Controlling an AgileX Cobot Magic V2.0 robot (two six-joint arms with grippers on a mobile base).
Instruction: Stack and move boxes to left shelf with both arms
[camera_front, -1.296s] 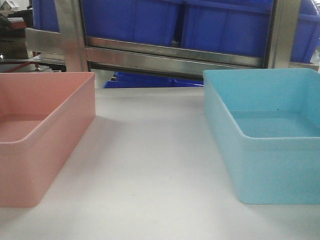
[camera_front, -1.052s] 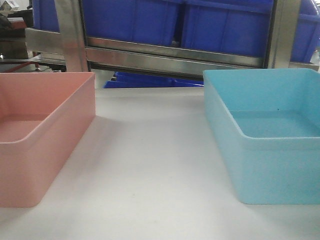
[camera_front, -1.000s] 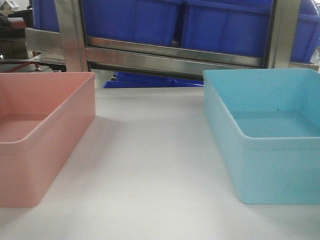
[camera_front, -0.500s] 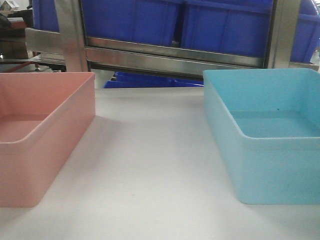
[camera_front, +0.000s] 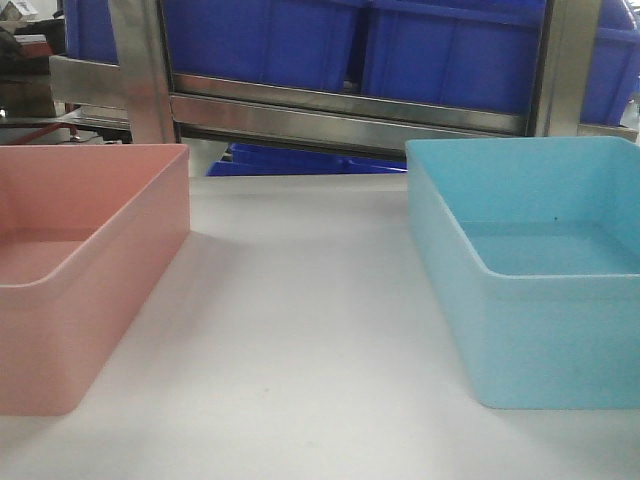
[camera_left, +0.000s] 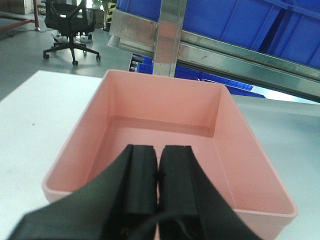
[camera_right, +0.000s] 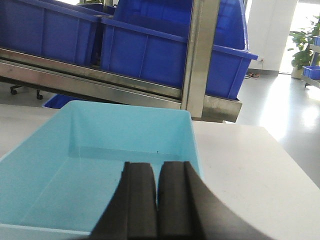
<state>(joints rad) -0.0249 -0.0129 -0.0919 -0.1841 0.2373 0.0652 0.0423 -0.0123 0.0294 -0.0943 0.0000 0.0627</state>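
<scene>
We found the salmon pink box (camera_front: 70, 300) at the left of the white worktop (camera_front: 300, 330) and the sky blue box (camera_front: 540, 330) at the right, well apart. The left tool (camera_left: 158, 160) hung over the pink box's near end and the right tool (camera_right: 158, 172) over the blue one's. Each tool's fingers were pressed together, gripping nothing.

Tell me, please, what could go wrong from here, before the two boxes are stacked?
The left gripper and right gripper are both shut above the pink box and the light blue box; descending like this, they would likely push a wall rather than grasp it.
The boxes look alike in size, so a tilted one may jam on the other's rim.
The steel rack bar stands close behind; a lifted box might strike it.
</scene>
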